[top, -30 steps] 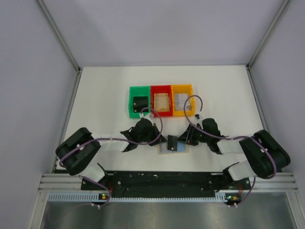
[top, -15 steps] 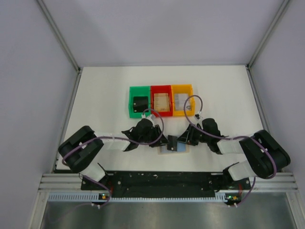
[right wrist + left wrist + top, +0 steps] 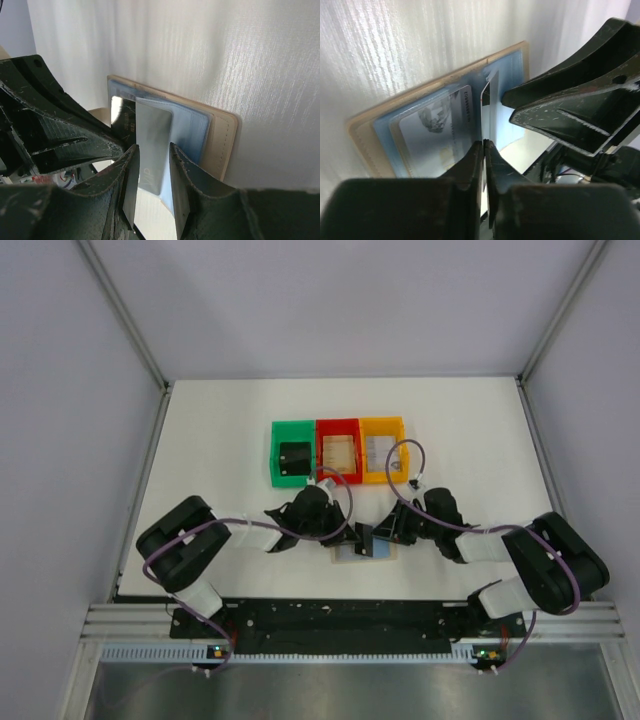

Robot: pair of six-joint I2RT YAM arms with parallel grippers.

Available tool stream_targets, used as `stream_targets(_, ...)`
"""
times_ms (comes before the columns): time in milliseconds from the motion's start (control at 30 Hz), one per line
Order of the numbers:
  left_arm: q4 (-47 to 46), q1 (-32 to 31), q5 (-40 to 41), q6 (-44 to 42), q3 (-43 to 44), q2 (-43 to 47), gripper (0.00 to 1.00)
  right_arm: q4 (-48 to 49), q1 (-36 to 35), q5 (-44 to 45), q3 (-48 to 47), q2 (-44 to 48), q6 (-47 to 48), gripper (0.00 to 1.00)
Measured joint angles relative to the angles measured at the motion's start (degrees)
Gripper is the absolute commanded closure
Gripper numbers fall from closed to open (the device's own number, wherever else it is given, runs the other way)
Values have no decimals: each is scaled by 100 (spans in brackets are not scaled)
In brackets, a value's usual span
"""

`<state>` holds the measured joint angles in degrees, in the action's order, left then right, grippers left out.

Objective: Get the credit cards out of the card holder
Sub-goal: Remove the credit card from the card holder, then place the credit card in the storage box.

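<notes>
- Top external: the card holder [image 3: 365,551] lies open on the table [image 3: 470,430], between the left gripper [image 3: 352,534] and the right gripper [image 3: 389,531].
- Left wrist: the left gripper is pinched onto a card [image 3: 488,107] standing on edge over the blue panels; a silver card [image 3: 432,127] sits pocketed.
- Right wrist: the right gripper's fingers are narrowly apart over the holder, with a grey card [image 3: 152,140] in the gap.

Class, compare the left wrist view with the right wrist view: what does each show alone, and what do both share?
Only left wrist: a printed silver card in its pocket, and the left gripper pinching an upright card seen edge-on. Only right wrist: a plain grey card framed by the open right gripper, the upright card's face. Both: the open card holder and the opposite gripper.
</notes>
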<state>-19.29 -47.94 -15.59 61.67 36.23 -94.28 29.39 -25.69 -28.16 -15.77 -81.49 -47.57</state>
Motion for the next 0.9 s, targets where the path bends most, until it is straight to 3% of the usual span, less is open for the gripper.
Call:
stream_targets(233, -142, 15, 42, 17, -151, 140, 100, 0, 0, 0, 0, 0, -2, 69)
stream_targets(500, 234, 442, 52, -391, -481, 953, 100, 2, 0, 0, 0, 0, -2, 69)
stream_targets(633, 708, 625, 59, -927, -457, 1475, 100, -15, 0, -9, 0, 26, 37, 68)
stream_targets(900, 2358, 1574, -378, -3012, 223, 2476, 100, -568, 0, -195, -17, 581, 592, 50)
